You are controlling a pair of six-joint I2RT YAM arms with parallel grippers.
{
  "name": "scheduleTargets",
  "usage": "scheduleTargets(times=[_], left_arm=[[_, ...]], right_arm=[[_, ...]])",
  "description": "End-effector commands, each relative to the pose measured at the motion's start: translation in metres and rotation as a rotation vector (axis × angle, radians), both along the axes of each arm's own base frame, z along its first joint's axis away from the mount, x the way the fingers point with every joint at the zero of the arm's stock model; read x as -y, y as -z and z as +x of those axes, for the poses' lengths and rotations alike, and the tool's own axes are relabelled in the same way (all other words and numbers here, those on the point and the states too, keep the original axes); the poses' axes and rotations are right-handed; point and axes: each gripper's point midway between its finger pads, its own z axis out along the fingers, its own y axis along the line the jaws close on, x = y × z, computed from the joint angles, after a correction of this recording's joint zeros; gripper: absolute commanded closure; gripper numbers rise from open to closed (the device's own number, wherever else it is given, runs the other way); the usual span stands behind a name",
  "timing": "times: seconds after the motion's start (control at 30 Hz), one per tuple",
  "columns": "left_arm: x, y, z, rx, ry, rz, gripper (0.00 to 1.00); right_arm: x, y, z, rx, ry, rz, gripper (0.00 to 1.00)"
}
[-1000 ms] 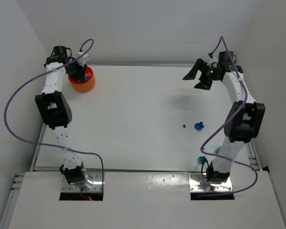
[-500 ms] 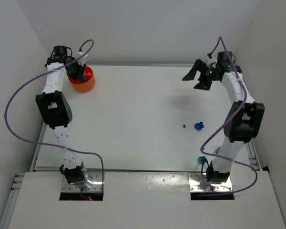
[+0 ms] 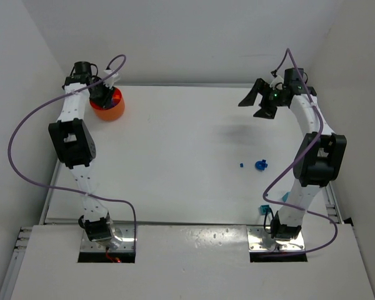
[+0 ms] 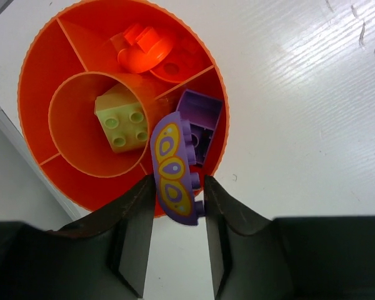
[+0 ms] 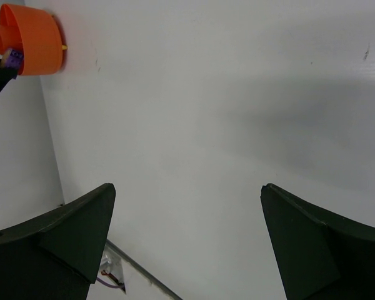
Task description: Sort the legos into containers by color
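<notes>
Nearest the arm bases, a teal brick (image 3: 263, 208) lies on the table (image 3: 175, 162) just beside the foot of the right arm. Farther out, mid-table on the right, sit a blue brick (image 3: 260, 165) and, near it, a tiny blue bit (image 3: 242, 165). These are likely light, hard and slick plastic. They should not crush, but could squirt out of a skewed pinch, so the flat opposite sides look like the best hold. The tiny bit probably needs the fingertips alone.

At the far left corner, the left gripper (image 4: 179, 182) is opening around a purple piece (image 4: 174, 172) — a curved plate with yellow ovals — still between its fingers and hanging over the rim of the orange bowl (image 4: 40, 94). The bowl is divided. A lime brick (image 4: 120, 119) fills the centre cup, a purple brick (image 4: 199, 125) sits in the side compartment right behind the curved piece, and orange pieces (image 4: 144, 50) lie in the next compartment beyond.

At the far right, the right gripper (image 5: 186, 206) hangs above bare table — fingers spread wide, holding and touching nothing.
</notes>
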Motion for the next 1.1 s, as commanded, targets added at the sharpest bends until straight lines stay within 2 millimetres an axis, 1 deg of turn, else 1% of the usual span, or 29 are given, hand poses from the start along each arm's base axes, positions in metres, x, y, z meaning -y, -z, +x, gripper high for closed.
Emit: scheduleTargets(times=[0.0, 0.13, 0.17, 0.23, 0.27, 0.3, 0.33, 0.37, 0.4, 0.43, 0.47, 0.5, 0.53, 0.57, 0.6, 0.63, 0.67, 0.7, 0.73, 0.77, 0.8, 0.83, 0.87, 0.9, 0.93, 0.97, 1.0, 1.03, 1.07], left_arm=[[0.001, -0.012, 0.013, 0.054, -0.015, 0.008, 0.57], [0.004, -0.016, 0.020, 0.085, -0.024, -0.016, 0.52], [0.013, -0.022, 0.020, 0.095, -0.010, -0.032, 0.51], [0.022, -0.024, 0.024, 0.106, 0.002, -0.045, 0.51], [0.031, -0.031, 0.027, 0.127, 0.020, -0.043, 0.50], [0.032, -0.031, 0.026, 0.125, 0.012, -0.050, 0.50], [0.040, -0.039, 0.028, 0.145, 0.032, -0.056, 0.50], [0.047, -0.039, 0.028, 0.139, 0.021, -0.074, 0.50], [0.054, -0.056, 0.029, 0.177, 0.038, -0.108, 0.50], [0.059, -0.066, 0.029, 0.201, 0.047, -0.136, 0.49], [0.066, -0.075, 0.027, 0.212, 0.064, -0.172, 0.49], [0.074, -0.086, 0.026, 0.232, 0.073, -0.217, 0.46], [0.093, -0.105, 0.021, 0.261, 0.131, -0.277, 0.39], [0.099, -0.117, 0.018, 0.280, 0.148, -0.307, 0.18], [0.109, -0.122, 0.014, 0.282, 0.164, -0.337, 0.06], [0.121, -0.124, 0.011, 0.274, 0.154, -0.386, 0.00], [0.129, -0.127, 0.009, 0.275, 0.143, -0.412, 0.00], [0.136, -0.140, 0.003, 0.290, 0.136, -0.436, 0.00], [0.151, -0.131, -0.004, 0.258, 0.129, -0.471, 0.00], [0.160, -0.130, -0.009, 0.252, 0.134, -0.483, 0.00], [0.166, -0.141, -0.017, 0.273, 0.133, -0.480, 0.00], [0.185, -0.127, -0.026, 0.246, 0.158, -0.479, 0.00], [0.192, -0.124, -0.031, 0.244, 0.159, -0.465, 0.00], [0.200, -0.123, -0.036, 0.247, 0.163, -0.453, 0.00], [0.217, -0.121, -0.043, 0.253, 0.193, -0.435, 0.00], [0.221, -0.118, -0.049, 0.265, 0.189, -0.417, 0.00], [0.228, -0.115, -0.053, 0.265, 0.210, -0.399, 0.00], [0.234, -0.111, -0.056, 0.256, 0.213, -0.391, 0.00], [0.245, -0.104, -0.060, 0.243, 0.237, -0.380, 0.00]], right_arm=[[-0.003, -0.018, 0.000, 0.066, -0.025, -0.010, 0.00], [-0.003, -0.015, -0.002, 0.057, -0.025, -0.009, 0.00], [-0.003, -0.015, -0.002, 0.057, -0.025, -0.009, 0.00], [-0.004, -0.016, -0.003, 0.058, -0.030, -0.002, 0.00], [-0.004, -0.016, -0.003, 0.058, -0.030, -0.002, 0.00], [-0.004, -0.016, -0.003, 0.058, -0.030, -0.002, 0.00], [-0.004, -0.012, -0.002, 0.049, -0.030, -0.001, 0.00], [-0.004, -0.012, -0.002, 0.049, -0.030, -0.001, 0.00], [-0.005, -0.013, -0.003, 0.055, -0.043, 0.002, 0.00], [-0.005, -0.012, -0.003, 0.065, -0.054, -0.008, 0.00], [-0.006, -0.019, -0.004, 0.088, -0.071, -0.008, 0.00], [-0.004, -0.019, -0.009, 0.112, -0.113, -0.043, 0.00], [0.001, -0.020, -0.013, 0.131, -0.138, -0.071, 0.00], [0.006, -0.019, -0.018, 0.147, -0.167, -0.123, 0.00], [0.010, -0.017, -0.031, 0.130, -0.200, -0.171, 0.00], [0.020, -0.016, -0.043, 0.182, -0.285, -0.283, 0.00], [0.025, -0.014, -0.056, 0.188, -0.339, -0.335, 0.00], [0.027, 0.002, -0.087, 0.113, -0.417, -0.360, 0.00], [0.034, -0.004, -0.105, 0.201, -0.554, -0.459, 0.00], [0.040, -0.001, -0.123, 0.209, -0.609, -0.497, 0.01], [0.038, 0.016, -0.157, 0.163, -0.689, -0.487, 0.01], [0.043, 0.017, -0.172, 0.241, -0.830, -0.558, 0.01], [0.043, 0.018, -0.190, 0.277, -0.909, -0.583, 0.03], [0.043, 0.018, -0.218, 0.311, -0.987, -0.646, 0.03], [0.042, 0.019, -0.236, 0.329, -1.044, -0.656, 0.03], [0.043, 0.019, -0.244, 0.398, -1.133, -0.699, 0.05], [0.047, 0.023, -0.259, 0.413, -1.172, -0.739, 0.09], [0.046, 0.026, -0.266, 0.427, -1.208, -0.745, 0.12], [0.047, 0.028, -0.268, 0.456, -1.246, -0.762, 0.15]])
